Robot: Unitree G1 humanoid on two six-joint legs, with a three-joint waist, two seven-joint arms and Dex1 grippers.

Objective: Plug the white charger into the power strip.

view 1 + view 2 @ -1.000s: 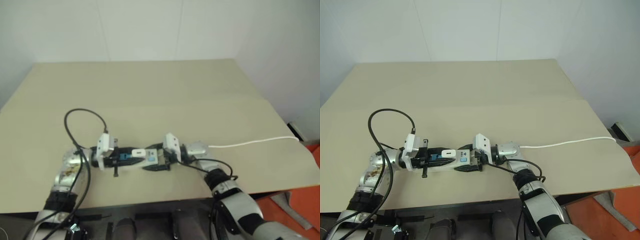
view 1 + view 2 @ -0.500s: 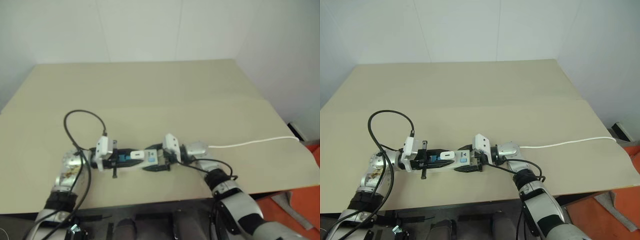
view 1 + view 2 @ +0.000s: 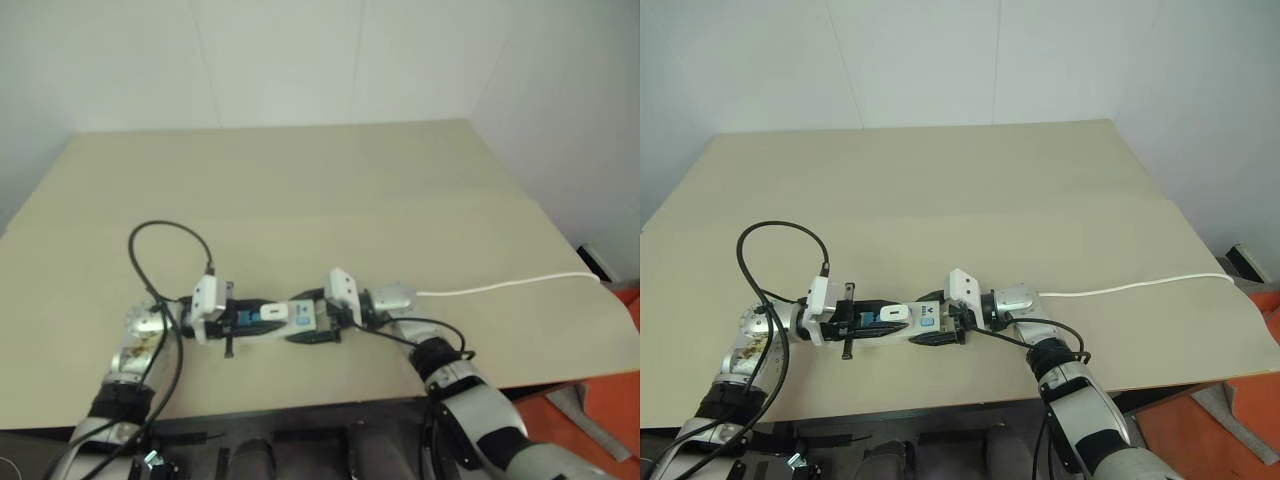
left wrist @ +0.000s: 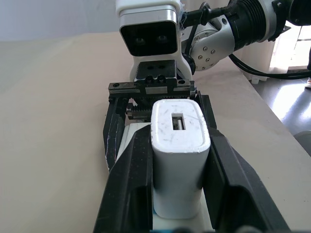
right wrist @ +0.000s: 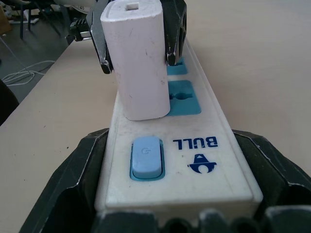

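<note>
Level, left pincer [image 4: 177, 160] grips white charger [image 4: 179, 145]; apparently seated in power strip [image 5: 170, 145].

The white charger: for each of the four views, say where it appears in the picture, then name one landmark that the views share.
Left eye view: white charger, low and left of centre, between the two grippers.
Right eye view: low and left of centre.
Left wrist view: lower centre, clamped by the left gripper.
Right wrist view: upper centre, standing on the power strip.
Shared landmark: the power strip.
</note>
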